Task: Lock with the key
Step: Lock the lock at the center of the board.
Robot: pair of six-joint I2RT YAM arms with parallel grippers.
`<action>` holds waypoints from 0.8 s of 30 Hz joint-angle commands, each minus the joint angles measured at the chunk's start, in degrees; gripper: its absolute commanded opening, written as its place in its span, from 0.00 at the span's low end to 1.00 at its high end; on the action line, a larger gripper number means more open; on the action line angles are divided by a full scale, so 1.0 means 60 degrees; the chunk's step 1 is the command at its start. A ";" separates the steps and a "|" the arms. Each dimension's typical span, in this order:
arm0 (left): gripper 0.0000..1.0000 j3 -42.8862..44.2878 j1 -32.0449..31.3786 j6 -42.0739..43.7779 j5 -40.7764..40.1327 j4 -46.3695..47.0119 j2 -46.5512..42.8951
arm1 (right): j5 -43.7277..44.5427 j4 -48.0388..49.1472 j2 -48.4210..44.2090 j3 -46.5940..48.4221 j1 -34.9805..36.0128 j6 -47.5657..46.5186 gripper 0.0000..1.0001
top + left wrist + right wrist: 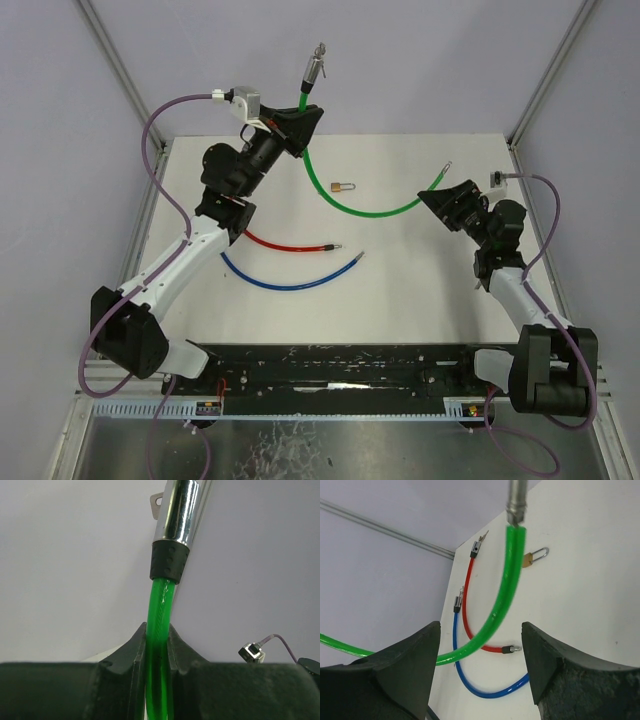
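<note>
A green cable lock [350, 208] hangs in the air above the table. My left gripper [303, 122] is shut on it just below its chrome lock head [314, 70], which it holds raised near the back wall. The left wrist view shows the green cable [161, 605] pinched between the jaws of the left gripper [157, 640], with the chrome head [180, 510] above. A small metal tab [156, 505] sticks out of the head; I cannot tell whether it is the key. My right gripper [428, 196] is open at the cable's pin end [445, 168]. The cable [505, 590] crosses ahead of the right gripper [480, 635], untouched.
A small brass padlock [342, 187] lies on the white table inside the green loop, also in the right wrist view [536, 556]. A red cable [290, 245] and a blue cable [290, 283] lie at the table's middle left. Frame posts stand at the back corners.
</note>
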 commanded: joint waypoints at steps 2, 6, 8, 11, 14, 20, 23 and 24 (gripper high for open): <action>0.01 0.0450 -0.0032 -0.0363 0.0123 0.1009 -0.0347 | 0.0498 0.0468 0.0138 -0.0143 -0.0052 0.0114 0.72; 0.00 0.0284 -0.0095 -0.0680 0.0472 0.1092 -0.0501 | 0.0525 0.1673 0.0372 -0.0528 -0.0053 0.0668 0.71; 0.01 0.0130 -0.0169 -0.0862 0.0589 0.1270 -0.0554 | 0.0515 0.2208 0.0440 -0.0671 -0.0045 0.0797 0.72; 0.01 -0.0075 -0.0256 -0.1182 0.0765 0.1558 -0.0608 | 0.0434 0.2451 0.0446 -0.0697 -0.0042 0.0791 0.71; 0.00 -0.0204 -0.0282 -0.1521 0.0941 0.1821 -0.0583 | 0.0437 0.2481 0.0453 -0.0694 -0.0042 0.0837 0.69; 0.00 -0.0387 -0.0301 -0.1778 0.1107 0.2016 -0.0545 | 0.0158 0.2721 0.0516 -0.0683 -0.0052 0.1174 0.44; 0.00 -0.0501 -0.0292 -0.1353 0.1004 0.1640 -0.0572 | -0.0280 0.2991 0.0308 -0.0535 -0.0045 0.0730 0.12; 0.00 -0.0515 -0.0288 -0.1182 0.1037 0.1422 -0.0531 | -0.0443 0.2899 0.0185 -0.0387 -0.0041 0.0376 0.03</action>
